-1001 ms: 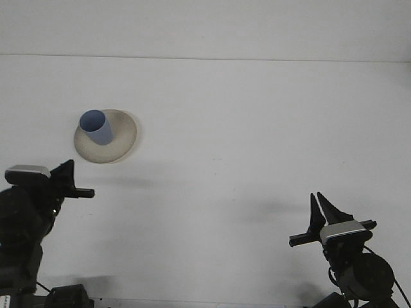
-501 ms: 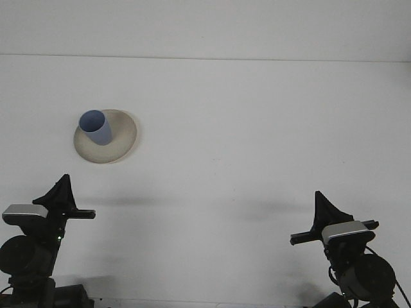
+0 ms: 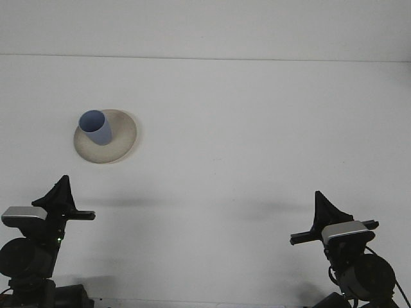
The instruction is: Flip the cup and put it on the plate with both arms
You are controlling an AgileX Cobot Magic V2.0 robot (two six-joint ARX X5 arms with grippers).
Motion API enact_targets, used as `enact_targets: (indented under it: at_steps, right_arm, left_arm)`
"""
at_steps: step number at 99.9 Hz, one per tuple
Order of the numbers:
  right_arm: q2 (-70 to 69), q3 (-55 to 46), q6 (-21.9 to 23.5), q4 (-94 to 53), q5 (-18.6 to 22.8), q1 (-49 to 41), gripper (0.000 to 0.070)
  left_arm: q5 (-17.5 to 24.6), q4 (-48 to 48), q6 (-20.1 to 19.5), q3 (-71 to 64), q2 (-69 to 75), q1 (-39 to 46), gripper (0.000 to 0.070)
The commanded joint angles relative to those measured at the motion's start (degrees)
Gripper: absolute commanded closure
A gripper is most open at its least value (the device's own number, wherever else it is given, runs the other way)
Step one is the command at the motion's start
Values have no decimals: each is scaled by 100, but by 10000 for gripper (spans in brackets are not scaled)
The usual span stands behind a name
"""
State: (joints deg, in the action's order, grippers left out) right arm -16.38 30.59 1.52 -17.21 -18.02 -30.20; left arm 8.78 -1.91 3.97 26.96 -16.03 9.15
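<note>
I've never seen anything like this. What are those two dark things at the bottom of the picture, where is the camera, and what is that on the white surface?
The two dark shapes are the ends of a robot's two arms. Each ends in a hand, a pair of thin fingers that pinch things. The left hand is at the lower left, the right hand at the lower right. Both sit low, near the front edge of the table, and neither holds anything. On each, the fingers look pressed together into one pointed tip.

There is only one view, taken from a camera mounted on the robot, looking forward and down over the white table.

On the table, toward the left, lies a round beige plate. A light blue cup stands on it with its open mouth up, placed off-centre toward the plate's left side. Nothing else is visible on the table.
</note>
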Motion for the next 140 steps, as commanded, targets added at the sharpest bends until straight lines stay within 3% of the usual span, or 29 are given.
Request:
enact_targets:
  at_steps: [1,18,29,38,66,81,96,140]
  right_arm:
    - [-15,2,39,72,-2,-15,700]
    - [-15,2,39,85,-2,-15,700]
    - [-15,2,39,92,-2,-15,700]
    - [-15,4,39,92,-2,-15,700]
    - [-15,2,39,92,-2,-15,700]
    - [-15,4,39,98,-2,-15,700]
    - [-15,4,39,94,0,-15,700]
    - [-15,4,39,94,0,-15,700]
  left_arm:
    - [-26,77,15,61,11,11,686]
    - [-116,125,-55,-129,289,-162,687]
    - [-979,330,-625,-675,573,-726,686]
    - [-1377,494,-610,-1163,855,-1016,686]
    - [-1364,546,-584,-2203,1600,-1027,687]
    - [-1364,1202,-466,-2627,1587,-1027,686]
    - [-1342,1163,-195,-2616,1587,-1029,686]
    - [-1346,1143,-195,-2616,1585,-1029,686]
